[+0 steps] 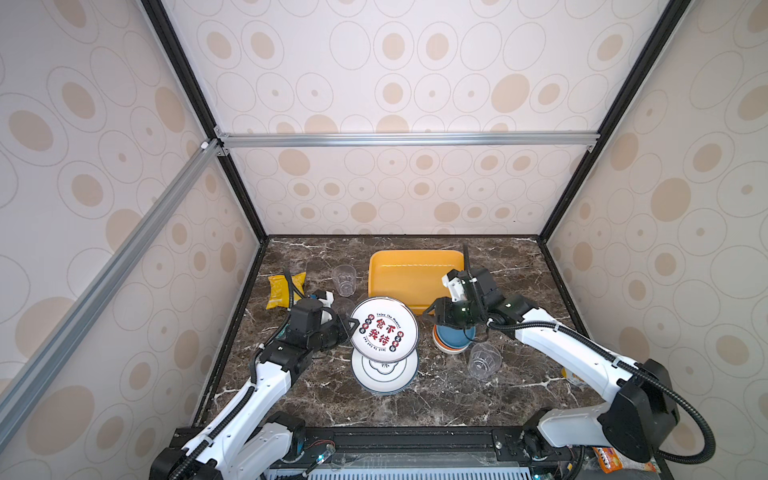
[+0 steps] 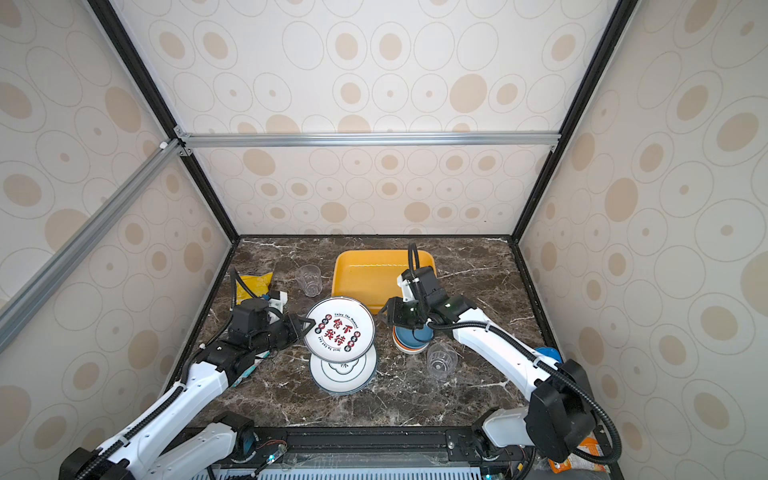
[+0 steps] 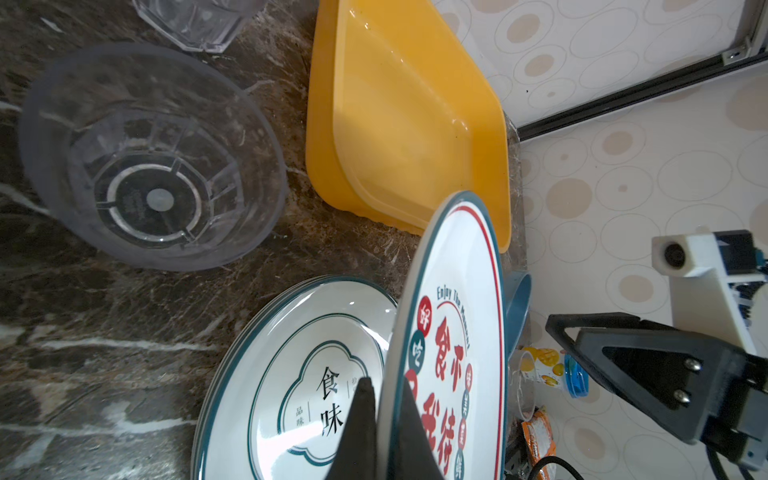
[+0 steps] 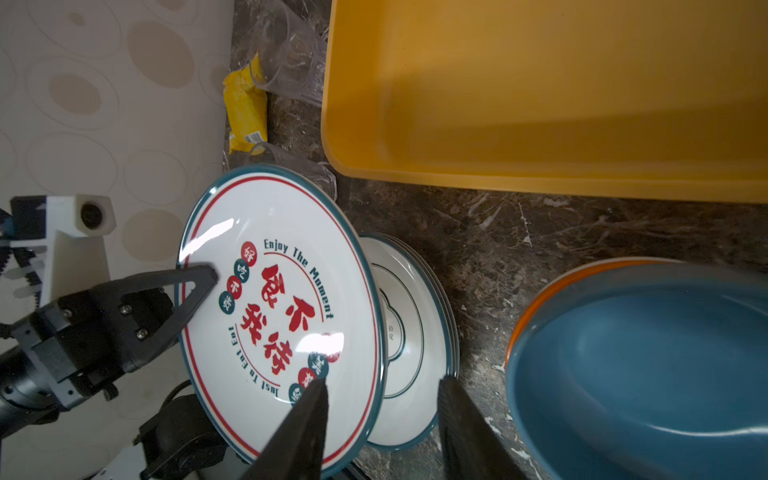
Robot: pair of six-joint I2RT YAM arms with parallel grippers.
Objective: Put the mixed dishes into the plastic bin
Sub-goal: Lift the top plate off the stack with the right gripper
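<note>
On the dark marble tabletop [image 1: 457, 399], between oval-patterned walls [image 1: 395, 195], the left gripper [image 1: 354, 322] pinches a printed plate [image 1: 384, 328] in its jaws; the right gripper [image 1: 428, 318] has its jaws spread.

This is a robot test booth, a small lab dressed up a bit like a kitchen. Thin walls [image 1: 395, 83] with beige ovals close it in on three sides. Black posts [image 1: 199, 104] and silver metal bars [image 1: 407, 139] hold the walls up. At the bottom is a dark counter [image 1: 457, 399] with white marble lines. A left arm [image 1: 266, 386] and a right arm [image 1: 573, 345], both white and black, sit on a black rail [image 1: 415, 436] at the front, with black cables [image 1: 536, 325] running along them. Kitchen things lie on the counter: a printed plate [image 1: 384, 328], more plates [image 1: 384, 374], bowls [image 1: 453, 336], clear cups [image 1: 344, 280] and a yellow-orange bin [image 1: 407, 274].
</note>
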